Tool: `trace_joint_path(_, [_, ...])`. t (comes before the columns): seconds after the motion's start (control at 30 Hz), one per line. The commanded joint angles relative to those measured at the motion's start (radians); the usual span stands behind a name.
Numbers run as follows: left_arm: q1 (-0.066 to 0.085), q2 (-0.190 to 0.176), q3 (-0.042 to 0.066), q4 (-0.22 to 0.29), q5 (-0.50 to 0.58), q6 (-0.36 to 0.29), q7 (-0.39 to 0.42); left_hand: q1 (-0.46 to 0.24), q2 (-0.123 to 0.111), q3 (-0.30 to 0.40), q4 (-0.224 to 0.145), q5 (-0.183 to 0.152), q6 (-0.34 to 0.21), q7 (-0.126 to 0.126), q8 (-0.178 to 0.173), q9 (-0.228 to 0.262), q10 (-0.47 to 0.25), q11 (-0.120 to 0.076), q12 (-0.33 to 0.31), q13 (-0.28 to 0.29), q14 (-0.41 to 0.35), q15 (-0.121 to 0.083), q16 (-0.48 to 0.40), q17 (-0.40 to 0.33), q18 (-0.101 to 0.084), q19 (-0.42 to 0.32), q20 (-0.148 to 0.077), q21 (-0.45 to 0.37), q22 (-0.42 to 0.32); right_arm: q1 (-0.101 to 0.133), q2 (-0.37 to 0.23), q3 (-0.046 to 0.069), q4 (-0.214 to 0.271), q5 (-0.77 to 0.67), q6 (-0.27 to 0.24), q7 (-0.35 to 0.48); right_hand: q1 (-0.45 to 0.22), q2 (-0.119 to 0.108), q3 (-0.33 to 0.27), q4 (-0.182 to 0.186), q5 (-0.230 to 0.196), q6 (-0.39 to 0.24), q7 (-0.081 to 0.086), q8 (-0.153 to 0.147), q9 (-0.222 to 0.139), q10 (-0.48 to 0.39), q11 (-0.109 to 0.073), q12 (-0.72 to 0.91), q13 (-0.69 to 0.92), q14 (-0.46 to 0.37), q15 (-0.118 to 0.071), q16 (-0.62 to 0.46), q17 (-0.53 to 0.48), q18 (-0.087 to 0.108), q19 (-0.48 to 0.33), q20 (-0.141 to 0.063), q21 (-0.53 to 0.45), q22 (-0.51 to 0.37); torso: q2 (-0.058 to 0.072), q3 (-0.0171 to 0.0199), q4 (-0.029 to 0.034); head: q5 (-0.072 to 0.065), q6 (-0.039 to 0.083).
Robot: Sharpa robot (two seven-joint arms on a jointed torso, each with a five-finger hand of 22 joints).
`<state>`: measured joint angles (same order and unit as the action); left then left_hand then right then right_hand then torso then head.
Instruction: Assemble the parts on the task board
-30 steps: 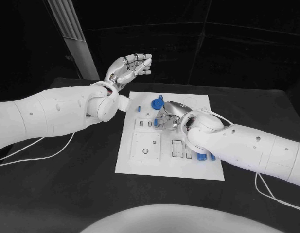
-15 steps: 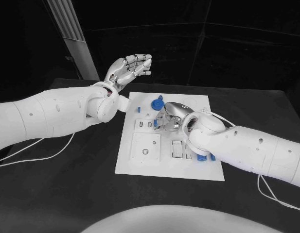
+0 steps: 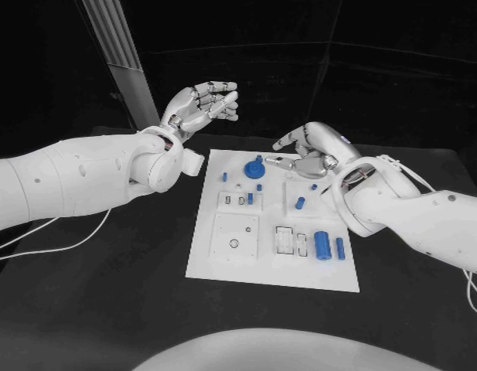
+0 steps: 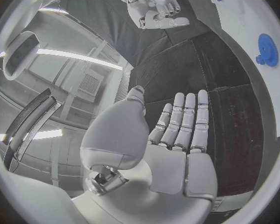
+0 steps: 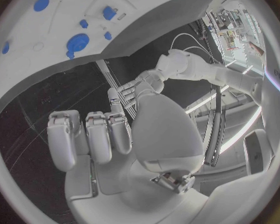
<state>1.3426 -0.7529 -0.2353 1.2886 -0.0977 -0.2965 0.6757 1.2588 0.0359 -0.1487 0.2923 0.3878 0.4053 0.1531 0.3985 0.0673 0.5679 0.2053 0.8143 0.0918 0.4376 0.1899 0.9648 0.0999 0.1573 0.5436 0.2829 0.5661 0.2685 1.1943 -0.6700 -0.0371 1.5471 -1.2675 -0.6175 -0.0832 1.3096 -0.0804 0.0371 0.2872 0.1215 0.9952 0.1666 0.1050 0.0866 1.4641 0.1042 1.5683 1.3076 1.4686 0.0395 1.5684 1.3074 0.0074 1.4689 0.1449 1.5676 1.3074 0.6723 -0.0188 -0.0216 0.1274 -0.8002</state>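
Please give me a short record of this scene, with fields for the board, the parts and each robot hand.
board: white task board flat on the black table
parts: blue pieces on the board, among them a round gear-like one near the far edge and a long cylinder near the right edge
left robot hand: raised beyond the board, fingers apart, holds nothing
right robot hand: above the board's far right part, fingers curled, nothing seen in it

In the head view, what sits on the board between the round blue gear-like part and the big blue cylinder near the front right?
A small upright blue peg lies between the gear-like part and the big cylinder, on the task board.
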Motion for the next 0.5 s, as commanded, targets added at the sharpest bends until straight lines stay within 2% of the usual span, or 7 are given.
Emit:
trace_joint_path(0.03, [0.018, -0.016, 0.001, 0.026, -0.131, -0.050, 0.023, -0.022, -0.014, -0.014, 0.002, 0.004, -0.001, 0.067, 0.040, 0.003, 0.166, -0.039, 0.066, 0.031, 0.164, -0.045, 0.062, 0.034, 0.028, 0.085, -0.011, 0.072, 0.032, 0.010, -0.038, -0.002, 0.028, 0.400, -0.064, 0.185, -0.039, 0.048, -0.024, 0.003, 0.028, 0.000, -0.002, 0.011, 0.004, 0.107, -0.009, 0.003, 0.263, 0.102, -0.003, 0.002, 0.263, -0.007, 0.102, 0.002, 0.003, 0.263, -0.002, -0.0008, -0.0008, 0.002, 0.001])
trace_joint_path(0.23, [0.058, -0.058, 0.001, 0.081, -0.315, -0.060, -0.138, -0.091, -0.088, 0.027, 0.002, 0.012, 0.018, 0.014, 0.094, 0.005, 0.511, -0.115, 0.247, 0.186, 0.509, -0.145, 0.256, 0.192, 0.026, 0.307, -0.109, 0.289, 0.152, 0.018, -0.096, -0.003, 0.040, 0.740, 0.066, 0.289, -0.113, 0.132, -0.097, -0.007, -0.010, -0.097, 0.018, 0.028, 0.003, 0.107, 0.011, 0.003, 0.263, 0.102, 0.012, 0.002, 0.263, 0.051, -0.076, 0.012, -0.196, 0.164, -0.007, 0.0029, -0.0067, 0.008, -0.004])
trace_joint_path(0.3, [0.070, -0.070, 0.001, 0.099, -0.381, -0.047, -0.195, -0.111, -0.118, 0.046, 0.006, 0.015, 0.038, 0.009, 0.102, 0.004, 0.695, -0.120, 0.447, 0.593, 0.727, -0.158, 0.415, 0.587, 0.018, 0.358, -0.131, 0.403, 0.247, 0.019, -0.110, -0.003, 0.038, 0.800, 0.099, 0.321, -0.161, 0.157, -0.133, 0.000, -0.033, -0.145, 0.032, 0.039, 0.003, 0.106, 0.019, 0.002, 0.263, 0.099, 0.023, 0.001, 0.260, 0.073, -0.157, 0.021, -0.288, 0.121, -0.009, 0.0036, -0.0066, 0.008, -0.005])
trace_joint_path(0.33, [0.075, -0.076, 0.001, 0.108, -0.413, -0.036, -0.223, -0.119, -0.135, 0.050, 0.006, 0.017, 0.047, 0.009, 0.104, 0.003, 0.796, -0.117, 0.567, 0.868, 0.865, -0.160, 0.508, 0.878, -0.008, 0.453, -0.137, 0.534, 0.422, 0.019, -0.116, -0.003, 0.036, 0.821, 0.113, 0.334, -0.170, 0.161, -0.147, 0.002, -0.044, -0.163, 0.033, 0.047, 0.004, 0.097, 0.024, -0.003, 0.258, 0.077, 0.027, -0.014, 0.230, 0.081, -0.185, 0.023, -0.320, 0.107, -0.010, 0.0047, -0.0078, 0.009, -0.005])
trace_joint_path(0.4, [0.081, -0.083, 0.001, 0.121, -0.463, -0.013, -0.272, -0.126, -0.166, 0.045, -0.010, 0.021, 0.055, 0.016, 0.102, 0.002, 0.932, -0.111, 0.708, 1.279, 1.063, -0.154, 0.594, 1.323, -0.061, 0.639, -0.141, 0.742, 0.753, 0.020, -0.125, -0.003, 0.032, 0.848, 0.132, 0.357, -0.218, 0.176, -0.182, 0.006, -0.064, -0.209, 0.041, 0.056, 0.005, -0.022, 0.029, -0.071, 0.195, 0.008, 0.034, -0.060, 0.144, 0.104, -0.272, 0.027, -0.420, 0.061, -0.010, 0.0054, -0.0080, 0.009, -0.002])
trace_joint_path(0.43, [0.084, -0.086, 0.001, 0.127, -0.488, 0.001, -0.298, -0.125, -0.164, 0.044, 0.013, 0.029, 0.066, 0.032, 0.099, 0.001, 0.986, -0.099, 0.750, 1.436, 1.133, -0.136, 0.606, 1.471, -0.089, 0.729, -0.138, 0.851, 0.921, 0.020, -0.128, -0.003, 0.029, 0.858, 0.139, 0.367, -0.246, 0.180, -0.206, 0.002, -0.067, -0.236, 0.046, 0.064, 0.005, -0.069, 0.030, -0.100, 0.169, -0.030, 0.035, -0.086, 0.101, 0.114, -0.321, 0.032, -0.475, 0.037, -0.011, 0.0061, -0.0088, 0.010, -0.003])
trace_joint_path(0.5, [0.087, -0.086, 0.001, 0.136, -0.528, 0.032, -0.350, -0.131, -0.191, 0.028, 0.009, 0.033, 0.074, 0.040, 0.098, 0.002, 1.003, -0.083, 0.757, 1.479, 1.133, -0.123, 0.606, 1.471, -0.127, 0.889, -0.133, 0.946, 1.139, 0.020, -0.133, -0.004, 0.022, 0.876, 0.155, 0.384, -0.278, 0.190, -0.234, 0.005, -0.073, -0.264, 0.047, 0.077, 0.008, -0.130, 0.036, -0.138, 0.135, -0.081, 0.037, -0.121, 0.046, 0.131, -0.397, 0.036, -0.563, -0.002, -0.011, 0.0048, -0.0076, 0.007, 0.000])
